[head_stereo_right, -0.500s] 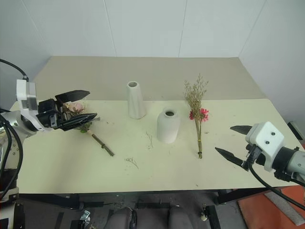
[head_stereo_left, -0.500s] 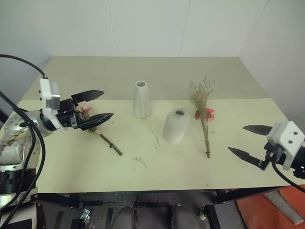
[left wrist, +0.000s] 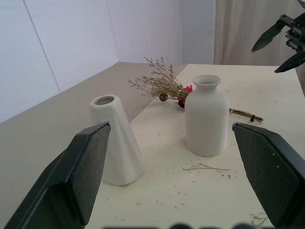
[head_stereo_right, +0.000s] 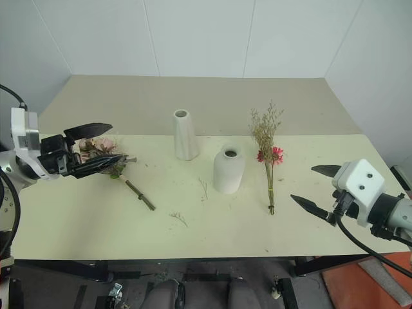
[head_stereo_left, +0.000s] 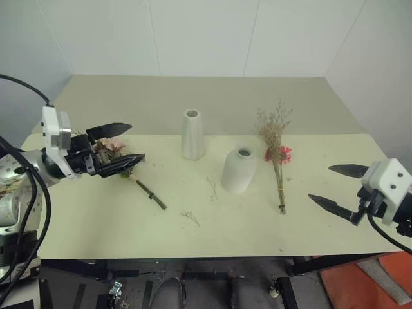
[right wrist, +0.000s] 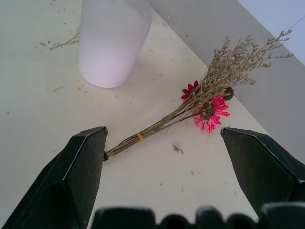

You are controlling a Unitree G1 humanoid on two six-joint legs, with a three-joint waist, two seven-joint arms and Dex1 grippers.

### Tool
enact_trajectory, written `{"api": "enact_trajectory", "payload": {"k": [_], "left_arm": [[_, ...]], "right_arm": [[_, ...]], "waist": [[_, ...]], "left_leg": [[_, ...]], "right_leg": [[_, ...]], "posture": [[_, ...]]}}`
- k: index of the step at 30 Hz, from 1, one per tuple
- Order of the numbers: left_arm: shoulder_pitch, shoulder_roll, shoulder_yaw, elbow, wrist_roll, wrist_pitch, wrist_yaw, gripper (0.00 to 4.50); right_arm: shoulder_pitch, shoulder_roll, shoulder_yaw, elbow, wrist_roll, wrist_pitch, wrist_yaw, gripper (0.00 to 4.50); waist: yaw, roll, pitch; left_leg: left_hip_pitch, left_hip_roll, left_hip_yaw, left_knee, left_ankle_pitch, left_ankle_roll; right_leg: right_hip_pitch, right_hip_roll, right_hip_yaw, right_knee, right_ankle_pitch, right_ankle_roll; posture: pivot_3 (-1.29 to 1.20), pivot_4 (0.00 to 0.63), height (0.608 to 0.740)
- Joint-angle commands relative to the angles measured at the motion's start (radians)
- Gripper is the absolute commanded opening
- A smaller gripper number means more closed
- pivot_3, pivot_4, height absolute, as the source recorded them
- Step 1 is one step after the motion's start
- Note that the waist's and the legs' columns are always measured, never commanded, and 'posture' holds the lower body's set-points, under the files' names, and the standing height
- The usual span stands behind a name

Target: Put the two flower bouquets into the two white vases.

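Observation:
The pale pink rose bouquet point(head_stereo_left: 149, 193) lies at the table's left, its blooms partly hidden behind my open left gripper point(head_stereo_left: 138, 141), which hovers level well above them, empty. The tall slim white vase point(head_stereo_left: 192, 134) stands mid-table, and the fat round vase point(head_stereo_left: 239, 170) stands a little nearer and to its right. Right of the round vase lies the pink-red daisy bouquet point(head_stereo_left: 277, 161), stems toward me. My right gripper point(head_stereo_left: 320, 183) hangs open and empty at the right edge, well clear of the daisy stems. Seen from the right wrist, the daisy bouquet point(right wrist: 190, 105) lies ahead between the fingers.
Small loose dried twigs point(head_stereo_left: 189, 217) lie on the cream tabletop point(head_stereo_left: 96, 225) in front of the vases. A beige wall ledge point(head_stereo_left: 212, 103) runs behind the table. The left wrist view faces both vases point(left wrist: 206, 117), with the right gripper point(left wrist: 281, 43) far beyond them.
My left gripper has drawn back a little to the left, still open over the rose blooms. The right gripper has stayed where it was.

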Motion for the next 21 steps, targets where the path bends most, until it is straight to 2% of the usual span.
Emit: {"api": "enact_trajectory", "payload": {"k": [1,4,6,8,10,13,16,18,21], "left_arm": [[0.023,0.001,0.032,-0.068,-0.034,0.028,0.036,4.47],[0.065,-0.013,0.048,-0.126,-0.055,0.061,0.086,4.47],[0.078,-0.052,0.062,-0.198,-0.085,0.130,0.229,4.47],[0.089,-0.125,0.076,-0.313,-0.107,0.224,0.461,4.47],[0.124,-0.185,0.065,-0.481,-0.030,0.332,0.725,4.47],[0.121,-0.232,0.087,-0.617,-0.052,0.628,1.030,4.47],[0.008,-0.378,0.187,-0.627,-0.044,0.979,1.281,4.47],[-0.113,-0.520,0.259,-0.617,0.061,1.194,1.422,4.47],[-0.175,-0.669,0.276,-0.629,0.117,1.260,1.590,4.47]], "right_arm": [[-0.026,-0.022,-0.010,-0.006,0.004,-0.002,0.001,4.50],[-0.047,-0.028,0.004,0.001,0.008,-0.006,0.008,4.50],[-0.086,-0.036,0.013,0.003,0.034,0.001,0.016,4.50],[-0.136,-0.053,0.026,0.011,0.061,0.009,0.031,4.50],[-0.192,-0.077,0.051,0.032,0.074,0.010,0.054,4.50],[-0.283,-0.102,0.116,0.066,0.079,-0.004,0.084,4.50],[-0.402,-0.099,0.197,0.093,0.094,-0.015,0.115,4.50],[-0.473,-0.094,0.243,0.115,0.096,-0.035,0.148,4.50],[-0.579,-0.077,0.312,0.169,0.088,-0.072,0.193,4.50]], "waist": [[-0.001,0.000,0.000],[-0.003,0.000,0.000],[-0.004,0.000,0.000],[-0.002,0.000,0.000],[-0.001,0.000,0.000],[-0.002,-0.001,0.000],[-0.001,0.000,0.000],[0.001,-0.001,0.000],[0.000,-0.002,0.000]], "left_leg": [[0.000,0.000,0.000,0.000,0.000,0.000],[0.000,0.000,0.000,0.000,0.000,0.000],[0.000,0.000,0.000,0.000,0.000,0.000],[0.001,0.000,0.000,0.000,0.000,0.000],[0.001,0.000,-0.001,0.001,0.000,0.000],[0.000,0.000,-0.002,0.000,0.000,0.000],[0.002,-0.001,-0.005,0.001,0.000,0.000],[0.003,-0.001,-0.005,0.002,0.000,0.000],[0.002,-0.003,-0.006,0.003,0.001,-0.001]], "right_leg": [[0.000,0.000,0.000,0.000,0.000,0.000],[0.000,0.000,0.000,0.000,0.000,0.000],[0.000,0.000,0.000,0.000,0.000,0.000],[0.000,0.000,0.001,0.001,0.000,0.000],[0.001,0.000,0.001,0.000,0.001,0.001],[0.001,0.000,0.001,0.000,0.001,0.001],[0.002,-0.001,0.001,0.002,0.001,0.001],[0.003,0.000,0.000,0.002,0.002,0.001],[0.004,0.000,-0.001,0.001,0.003,0.002]], "posture": [[0.00,0.150,0.740],[0.00,0.150,0.740],[0.00,0.150,0.740],[0.00,0.150,0.740],[0.00,0.150,0.740],[0.00,0.150,0.740],[0.00,0.150,0.740],[0.00,0.150,0.740],[0.00,0.150,0.740]]}}
